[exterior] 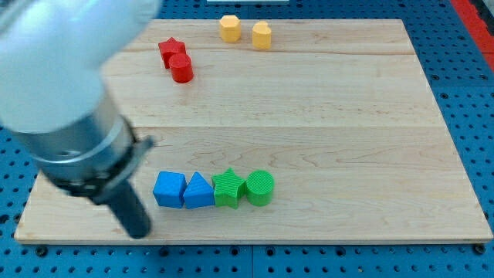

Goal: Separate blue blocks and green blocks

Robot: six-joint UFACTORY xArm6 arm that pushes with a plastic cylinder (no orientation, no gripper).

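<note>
Near the view's bottom a row of blocks lies on the wooden board [332,131]: a blue cube [168,188], a blue triangular block [198,191], a green star [228,188] and a green cylinder [260,188], each touching its neighbour. My tip [139,230] is at the view's bottom left, just left of and slightly below the blue cube, with a small gap between them.
A red star [170,50] and a red cylinder [182,69] sit together at the view's top left. Two yellow blocks [229,28] [262,35] sit at the top edge. The arm's large white and grey body [62,100] covers the board's left side.
</note>
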